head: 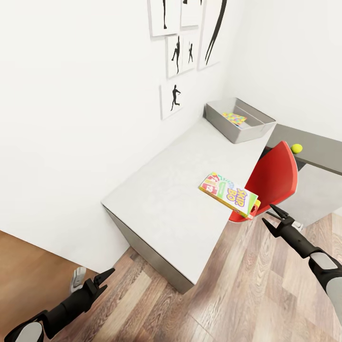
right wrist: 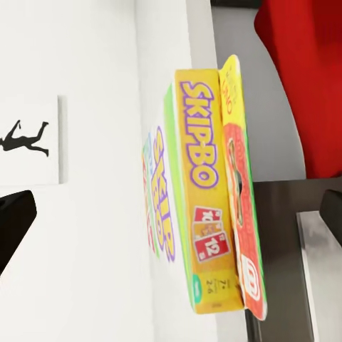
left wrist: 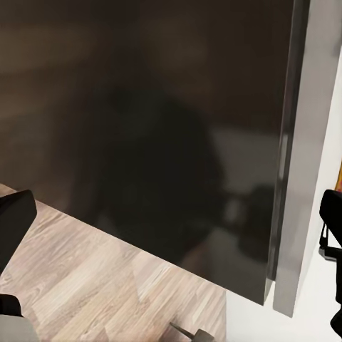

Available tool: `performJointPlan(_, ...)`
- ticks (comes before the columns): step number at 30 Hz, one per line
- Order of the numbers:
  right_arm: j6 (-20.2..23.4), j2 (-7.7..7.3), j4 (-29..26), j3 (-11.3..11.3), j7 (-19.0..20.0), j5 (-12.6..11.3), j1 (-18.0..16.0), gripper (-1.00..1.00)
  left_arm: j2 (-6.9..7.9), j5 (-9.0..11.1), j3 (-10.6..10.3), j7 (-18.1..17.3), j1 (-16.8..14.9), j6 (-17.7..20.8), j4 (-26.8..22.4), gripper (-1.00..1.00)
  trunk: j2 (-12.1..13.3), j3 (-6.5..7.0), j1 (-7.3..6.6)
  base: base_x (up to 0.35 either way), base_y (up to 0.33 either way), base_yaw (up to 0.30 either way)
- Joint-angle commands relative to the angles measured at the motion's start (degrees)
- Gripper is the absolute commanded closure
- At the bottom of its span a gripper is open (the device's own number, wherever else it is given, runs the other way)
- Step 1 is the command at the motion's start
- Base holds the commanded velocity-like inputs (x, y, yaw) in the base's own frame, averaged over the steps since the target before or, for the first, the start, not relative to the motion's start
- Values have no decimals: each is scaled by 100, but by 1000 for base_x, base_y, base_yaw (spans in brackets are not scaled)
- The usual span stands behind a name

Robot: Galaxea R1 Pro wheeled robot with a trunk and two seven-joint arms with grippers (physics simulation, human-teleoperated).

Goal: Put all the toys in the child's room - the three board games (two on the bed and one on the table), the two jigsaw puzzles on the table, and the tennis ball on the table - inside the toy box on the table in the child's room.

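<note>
- The green, yellow and red "Skip-Bo" cardboard game box (head: 229,195) lies at the pale grey-white bench's (head: 161,204) near edge, overhanging beside the red chair (head: 273,180).
- The right gripper (head: 274,219), fingers wide and empty, waits at the box's 4 o'clock; it should probably close across the overhanging end squarely.
- The left gripper (head: 101,280) hangs low, fingers apart.
- The light-grey sloped-wall toy box (head: 259,127), at 12 o'clock, holds one multicolour jigsaw board (head: 234,118); the yellow-green tennis ball (head: 297,148) sits outside it.

Both arms are matte black along the forearms, each widening toward the elbow into a smooth light-grey shell. The left gripper (head: 105,278) ends in two slim, pointed black fingers, and a pale grey fitting sits beside its wrist. The right gripper (head: 274,218) has the same tapered black fingers on a narrow black wrist, with thin linkage bars between them
</note>
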Motion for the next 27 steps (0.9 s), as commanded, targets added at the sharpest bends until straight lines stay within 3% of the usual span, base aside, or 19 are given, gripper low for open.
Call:
performJointPlan(1,35,-1,5,-4,5,-22,-4,-100,-1,11,9,-10,-3,38,-1,-100,-4,-5,1,0,0,0)
performJointPlan(27,-174,12,-5,-3,65,-28,-4,-100,-1,6,0,3,-9,38,4,-100,-4,-5,1,0,0,0)
